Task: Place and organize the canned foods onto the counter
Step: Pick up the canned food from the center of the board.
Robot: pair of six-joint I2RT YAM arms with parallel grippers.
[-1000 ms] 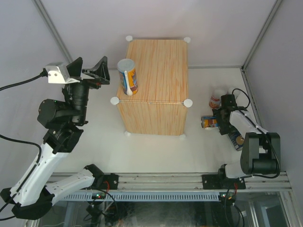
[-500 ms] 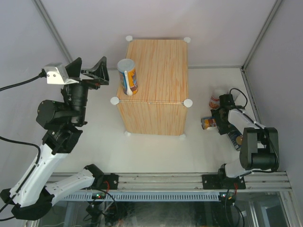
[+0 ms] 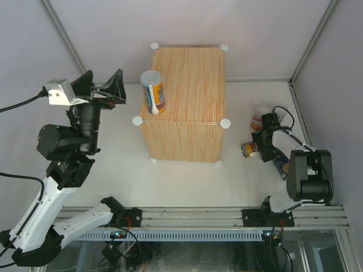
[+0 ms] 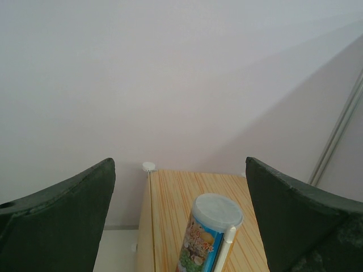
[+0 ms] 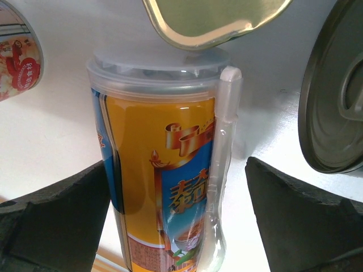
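A white surface (image 3: pixel 187 181) is lying inside a booth of pale grey walls with metal poles in the corners. The wood-grain counter (image 3: pixel 184 102), with white knobs at its corners, is standing at the middle of it. One tall blue-orange can (image 3: pixel 153 90) is standing upright on the counter's near left corner, long axis vertical and white spoon facing the arms. The left tool (image 3: pixel 104 76) is hanging in the air left of the counter, spread wide and holding nothing. A second tall can (image 5: pixel 153 170) is lying on its side on the white surface right of the counter, lid end toward the wrist camera and spoon running along its length. The right tool (image 5: pixel 177 164) is reaching over it with fingers spread on either side – whether they are touching is hard to tell. From above, this can is mostly hidden under the tool. A white-red can (image 5: pixel 20 54), a gold tin (image 5: pixel 210 20) and a dark can (image 5: pixel 334 96) are cut off at the edges.
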